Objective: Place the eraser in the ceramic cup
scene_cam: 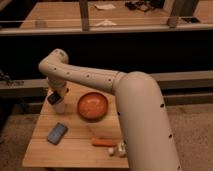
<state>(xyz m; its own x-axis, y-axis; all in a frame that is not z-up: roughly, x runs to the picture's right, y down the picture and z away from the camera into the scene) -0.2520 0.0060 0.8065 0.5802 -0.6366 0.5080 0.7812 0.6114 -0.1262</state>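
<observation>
One gripper hovers over (touching?) ceramic cup.

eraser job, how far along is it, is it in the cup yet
Done: the arm has carried its end effector to right above the ceramic cup, left of the orange bowl. In hand: a dark block at the end effector, possibly the eraser; I can't confirm. Left: dropping it in and pulling away.

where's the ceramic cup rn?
Camera view: the ceramic cup stands near the wooden table's far left edge, just left of the orange bowl, directly under the gripper.
</observation>
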